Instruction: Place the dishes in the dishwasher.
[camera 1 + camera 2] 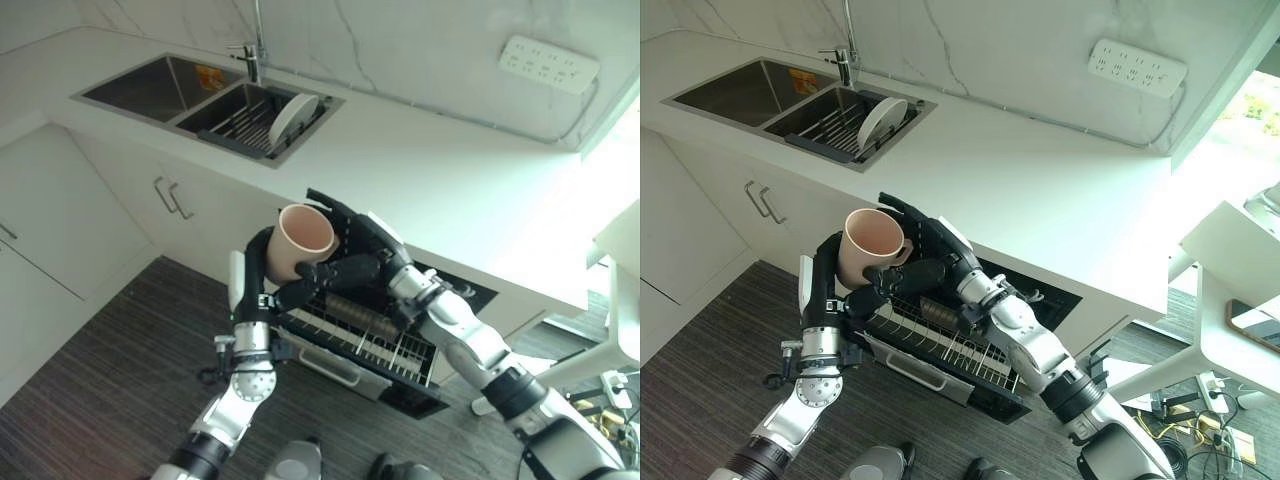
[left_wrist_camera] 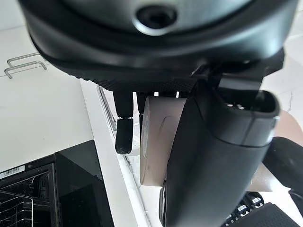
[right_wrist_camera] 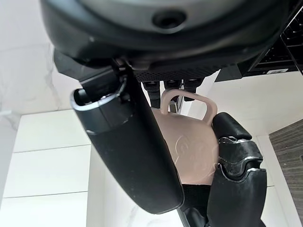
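1. While both hands meet in front of the worktop's [image 1: 420, 170] front edge, a pink mug [image 1: 303, 241] sits between them, held in the air with its mouth facing up and towards the camera.
2. The left hand [image 1: 262, 268] comes up from below and wraps round the mug's body; in the left wrist view its thumb [image 2: 213, 156] lies across the mug's [image 2: 158, 137] side and a fingertip [image 2: 124, 137] curls at the far side, so this hand grips the mug.
3. The right hand [image 1: 352, 262] reaches in from the right and is still open around the mug: in the right wrist view its thumb [image 3: 130, 142] crosses the mug's body [image 3: 189, 151] while its fingers reach over by the looped handle [image 3: 189, 101].
4. The mug hangs above the pulled-out dishwasher rack [image 1: 365, 340], a dark wire basket drawn out from under the worktop's front edge, with rows of tines showing.
5. The mug does not touch the rack.
6. A double sink [image 1: 150, 90] is set into the worktop's far left corner, with a tap [image 1: 250, 55] behind it.
7. The sink's right basin holds a wire drainer in which a white plate [image 1: 292, 118] stands on edge.
8. A white power strip [image 1: 548, 63] is fixed on the marble wall behind the worktop.
9. White cupboard doors with metal handles [image 1: 172, 197] stand below the sink.
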Motion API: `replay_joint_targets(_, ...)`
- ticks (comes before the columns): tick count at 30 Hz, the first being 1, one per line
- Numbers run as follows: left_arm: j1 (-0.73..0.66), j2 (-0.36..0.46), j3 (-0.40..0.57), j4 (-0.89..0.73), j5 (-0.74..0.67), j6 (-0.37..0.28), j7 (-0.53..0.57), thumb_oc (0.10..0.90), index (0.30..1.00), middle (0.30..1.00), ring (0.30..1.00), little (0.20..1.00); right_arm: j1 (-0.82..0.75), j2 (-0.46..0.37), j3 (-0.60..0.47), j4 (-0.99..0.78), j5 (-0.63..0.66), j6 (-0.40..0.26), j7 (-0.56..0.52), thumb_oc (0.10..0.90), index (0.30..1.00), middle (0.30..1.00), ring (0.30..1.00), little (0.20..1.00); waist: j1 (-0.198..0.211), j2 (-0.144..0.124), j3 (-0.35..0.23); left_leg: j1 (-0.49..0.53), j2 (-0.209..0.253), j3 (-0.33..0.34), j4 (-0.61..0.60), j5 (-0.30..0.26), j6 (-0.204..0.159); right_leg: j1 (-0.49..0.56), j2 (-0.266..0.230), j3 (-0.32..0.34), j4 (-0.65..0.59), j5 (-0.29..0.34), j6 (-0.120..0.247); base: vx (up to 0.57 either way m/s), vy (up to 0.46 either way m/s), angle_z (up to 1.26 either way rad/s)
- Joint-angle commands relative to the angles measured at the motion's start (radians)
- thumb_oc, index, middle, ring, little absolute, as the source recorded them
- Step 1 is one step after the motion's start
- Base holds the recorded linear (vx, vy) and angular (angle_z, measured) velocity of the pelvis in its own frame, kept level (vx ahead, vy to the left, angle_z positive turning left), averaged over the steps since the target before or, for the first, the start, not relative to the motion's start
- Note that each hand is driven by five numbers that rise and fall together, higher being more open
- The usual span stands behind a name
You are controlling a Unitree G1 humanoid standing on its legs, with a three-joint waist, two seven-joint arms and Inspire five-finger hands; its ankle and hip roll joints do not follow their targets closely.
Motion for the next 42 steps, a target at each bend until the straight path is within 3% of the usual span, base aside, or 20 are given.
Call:
replay_joint_targets(1,-0.094,0.006,-0.080,-0.050,0.048,-0.111,-0.011,0.400,0.300,0.300,0.300,0.300,-0.117,0.129,-0.033,-0.045,0.063,-0.139,0.059,0.800,0.900,0.900,0.900,0.900,-0.006,-0.020,-0.071,-0.014,0.054,0.065,0.043,-0.092,-0.014,0.066,-0.049,0.046,-0.054,-0.040,0.102,0.00,0.000,0.00)
replay_joint_targets(14,-0.098,0.026,-0.088,-0.039,0.085,-0.112,-0.024,0.400,0.300,0.300,0.300,0.300,-0.151,0.073,-0.003,-0.061,-0.031,-0.046,0.186,0.800,0.900,0.900,0.900,0.900,0.001,-0.035,-0.071,-0.015,0.050,0.058,0.043,-0.093,-0.014,0.070,-0.046,0.039,-0.054,-0.042,0.103,0.00,-0.004,0.02)
replay_joint_targets(15,-0.097,0.036,-0.088,-0.036,0.098,-0.109,-0.023,0.400,0.300,0.300,0.300,0.300,-0.175,0.032,0.018,-0.068,-0.113,-0.020,0.206,0.800,0.900,0.900,0.900,0.900,0.002,-0.042,-0.071,-0.014,0.050,0.057,0.043,-0.094,-0.015,0.069,-0.044,0.040,-0.054,-0.042,0.102,0.01,-0.028,0.04)
replay_joint_targets(20,-0.102,0.049,-0.090,-0.027,0.113,-0.108,-0.032,0.400,0.300,0.300,0.300,0.300,-0.213,-0.010,0.035,-0.069,-0.112,-0.003,0.219,0.800,0.900,0.900,0.900,0.900,0.003,-0.052,-0.068,-0.012,0.049,0.053,0.043,-0.094,-0.016,0.072,-0.041,0.042,-0.054,-0.040,0.103,0.00,-0.015,0.01)
replay_joint_targets(30,-0.099,0.062,-0.095,-0.025,0.128,-0.085,-0.050,0.400,0.300,0.300,0.300,0.300,-0.230,-0.008,0.048,-0.079,-0.103,0.000,0.205,0.800,0.900,0.900,0.900,0.900,0.010,-0.053,-0.064,-0.012,0.047,0.047,0.043,-0.094,-0.016,0.073,-0.040,0.046,-0.054,-0.040,0.104,0.00,0.000,0.00)
replay_joint_targets(42,-0.094,0.060,-0.101,-0.019,0.146,-0.083,-0.045,0.400,0.300,0.300,0.300,0.300,-0.212,0.024,0.007,-0.082,-0.070,-0.081,0.130,0.800,0.900,0.900,0.900,0.900,0.010,-0.044,-0.061,-0.009,0.044,0.047,0.043,-0.097,-0.011,0.074,-0.041,0.051,-0.054,-0.042,0.103,0.00,0.000,0.00)
